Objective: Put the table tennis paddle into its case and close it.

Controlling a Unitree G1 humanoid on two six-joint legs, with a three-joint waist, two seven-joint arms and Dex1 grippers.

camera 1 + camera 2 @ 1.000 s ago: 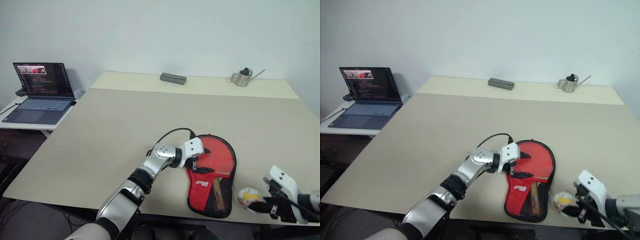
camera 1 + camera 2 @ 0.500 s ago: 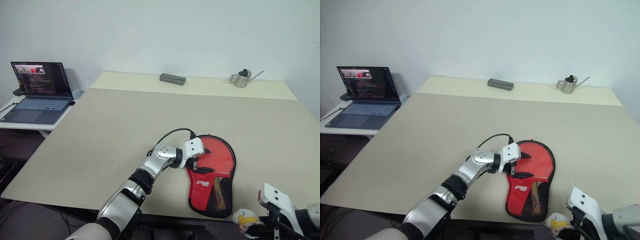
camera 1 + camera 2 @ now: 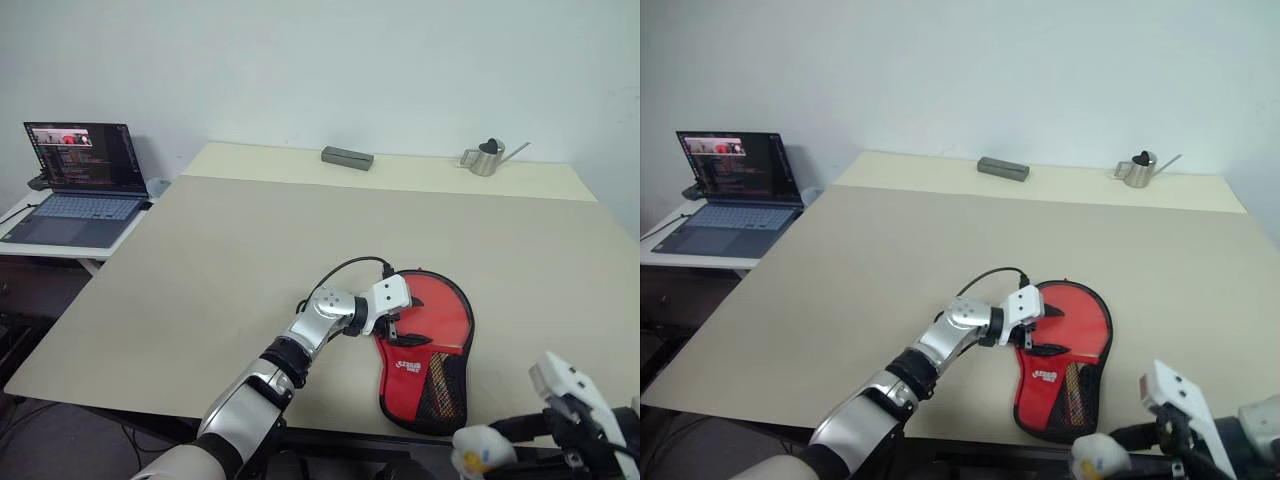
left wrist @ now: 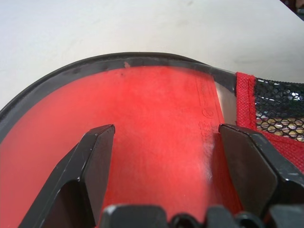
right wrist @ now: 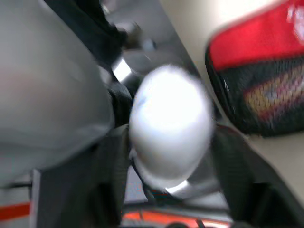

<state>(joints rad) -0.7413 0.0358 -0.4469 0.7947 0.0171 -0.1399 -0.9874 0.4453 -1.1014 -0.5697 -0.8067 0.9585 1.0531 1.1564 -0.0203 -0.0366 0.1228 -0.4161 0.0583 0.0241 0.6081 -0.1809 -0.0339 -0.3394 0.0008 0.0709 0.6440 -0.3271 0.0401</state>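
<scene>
I've got the big beige counter (image 3: 250,260) in front of me, a side desk on my left with an open laptop (image 3: 75,185) on it. Near the counter's front edge lies the case (image 3: 428,345), red side up, its long axis running front to back: round end away from me, narrow mesh-pocket end toward me, just short of the edge. Through the mesh I see striped yellow-tan and red, which looks like the handle of the table tennis paddle (image 3: 437,372), so the paddle seems to sit inside with its handle pointing toward me; the blade I can't see from the head views.

My left end effector (image 3: 393,322) rests at the case's left rim, fingers spread wide; in its wrist view both black fingers (image 4: 95,161) stand over the red surface with a clear gap between them, gripping nothing.

My right end effector (image 3: 520,430) is below the counter's front right corner, with the white-yellow zipper charm (image 3: 480,452) at its tips. How wide its fingers stand I cannot tell. A second ago that charm sat higher, on the counter beside the case's mesh end; now it hangs off the edge, lower in my view.

Far back on the counter: a grey block (image 3: 347,156) and a small metal watering can (image 3: 486,157).
</scene>
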